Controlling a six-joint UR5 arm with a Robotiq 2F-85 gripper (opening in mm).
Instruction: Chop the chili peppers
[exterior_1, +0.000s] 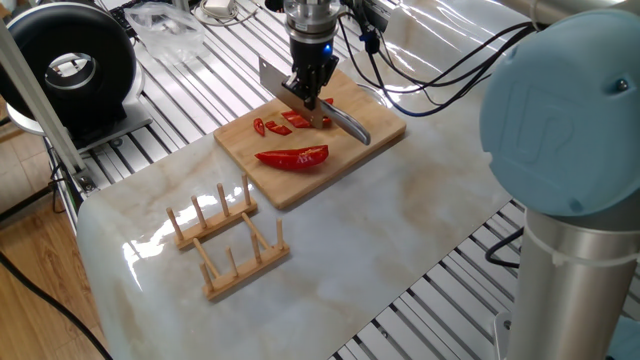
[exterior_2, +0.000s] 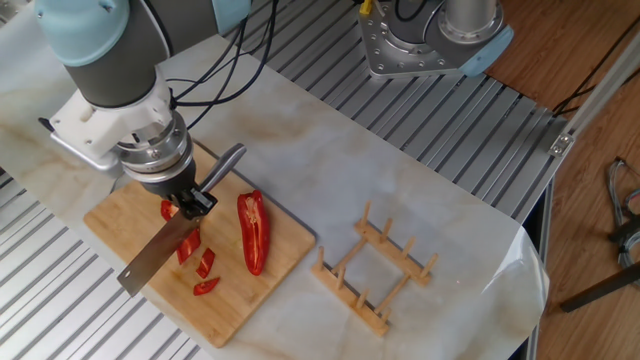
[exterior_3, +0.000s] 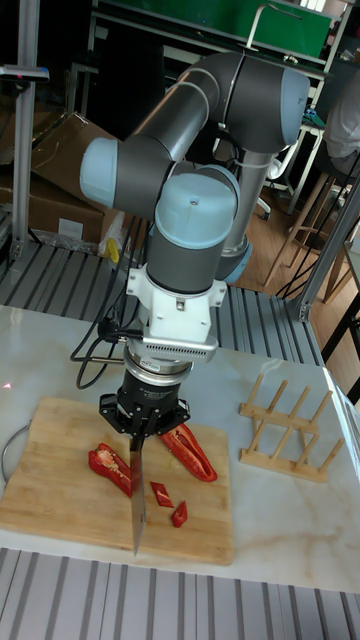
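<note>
A bamboo cutting board (exterior_1: 292, 186) (exterior_2: 118, 222) (exterior_3: 50, 485) lies on the marble table. On it are the chili peppers: one long red half (exterior_1: 293, 157) (exterior_2: 253, 232) (exterior_3: 188, 452), a part-cut half (exterior_2: 166, 210) (exterior_3: 110, 468) by the blade, and a few small red pieces (exterior_1: 270, 127) (exterior_2: 205, 265) (exterior_3: 162, 494). My gripper (exterior_1: 310, 96) (exterior_2: 188, 204) (exterior_3: 143, 428) is shut on a knife (exterior_1: 276, 80) (exterior_2: 158, 256) (exterior_3: 137, 495). The knife's blade lies low over the part-cut half, and its silver handle (exterior_1: 350, 125) (exterior_2: 224, 166) sticks out behind the fingers.
A wooden slotted rack (exterior_1: 228, 240) (exterior_2: 375, 265) (exterior_3: 288, 425) stands on the marble beside the board. A black round device (exterior_1: 70, 65) sits at the far left corner. Cables (exterior_1: 440, 75) trail behind the board, and a metal robot base (exterior_2: 430, 35) is mounted beyond the table.
</note>
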